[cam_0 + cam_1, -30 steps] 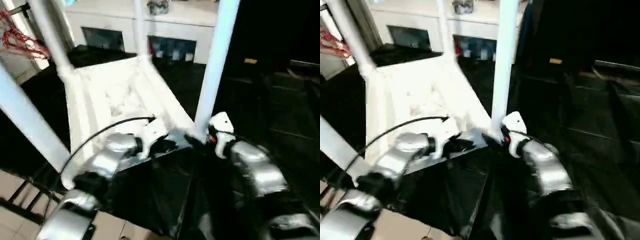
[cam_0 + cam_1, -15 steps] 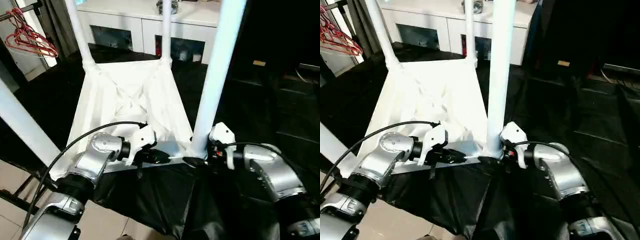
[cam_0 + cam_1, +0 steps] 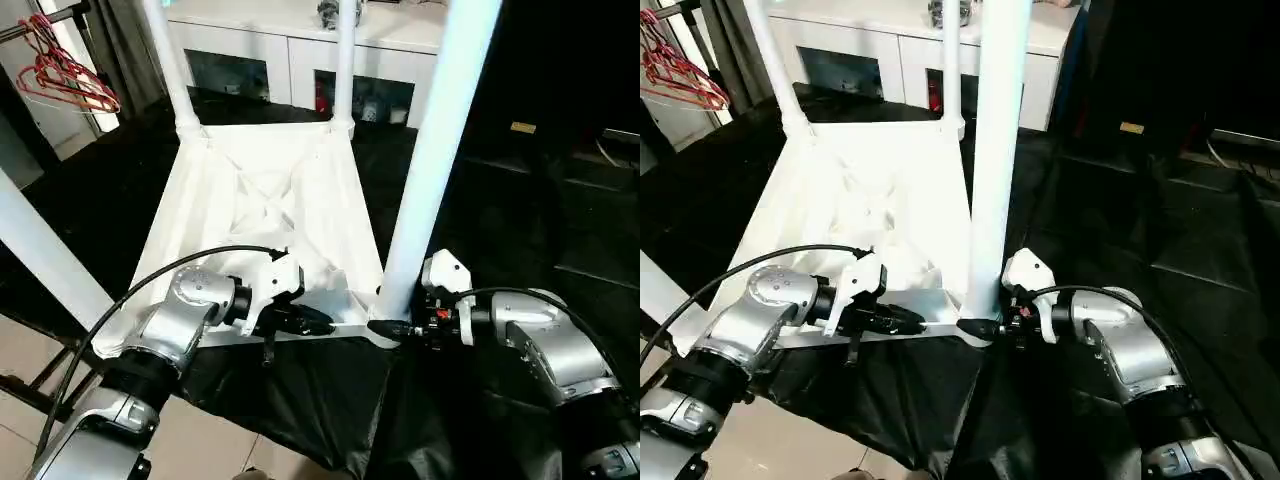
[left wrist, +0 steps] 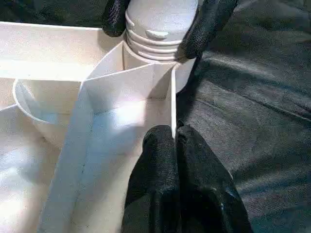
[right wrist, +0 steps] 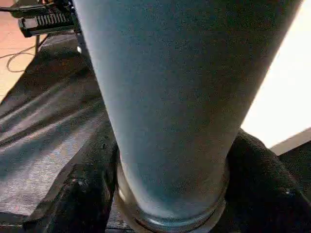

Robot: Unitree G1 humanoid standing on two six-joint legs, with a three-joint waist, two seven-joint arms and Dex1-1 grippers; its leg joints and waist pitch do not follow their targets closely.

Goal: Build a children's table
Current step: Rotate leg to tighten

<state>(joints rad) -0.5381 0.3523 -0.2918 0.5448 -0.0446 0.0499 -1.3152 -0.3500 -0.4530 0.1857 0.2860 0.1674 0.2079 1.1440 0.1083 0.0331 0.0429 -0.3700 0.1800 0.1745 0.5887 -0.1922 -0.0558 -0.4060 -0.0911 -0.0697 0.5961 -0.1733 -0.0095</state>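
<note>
The children's table lies upside down on black cloth, its white ribbed tabletop (image 3: 260,200) facing up. Legs stand in the far left (image 3: 170,60), far right (image 3: 345,60) and near left (image 3: 45,250) corners. My left gripper (image 3: 325,322) is shut on the thin near rim of the tabletop, its fingertips (image 4: 160,141) pinching the wall just beside the near right corner socket. The near right leg (image 3: 430,160) stands upright in that socket. My right gripper (image 3: 385,327) has its black fingers (image 5: 77,194) pressed on either side of that leg's ribbed base (image 4: 160,29).
A white cabinet (image 3: 300,50) with glass doors stands behind the table. Red hangers (image 3: 70,80) hang at the far left. Black cloth (image 3: 480,180) covers the ground to the right, and tiled floor (image 3: 20,350) shows at the near left.
The head camera has steadied and tilted, shifting the whole picture. My right gripper's fingers have drawn in around the base of the near right leg. My left gripper keeps its pinch on the rim.
</note>
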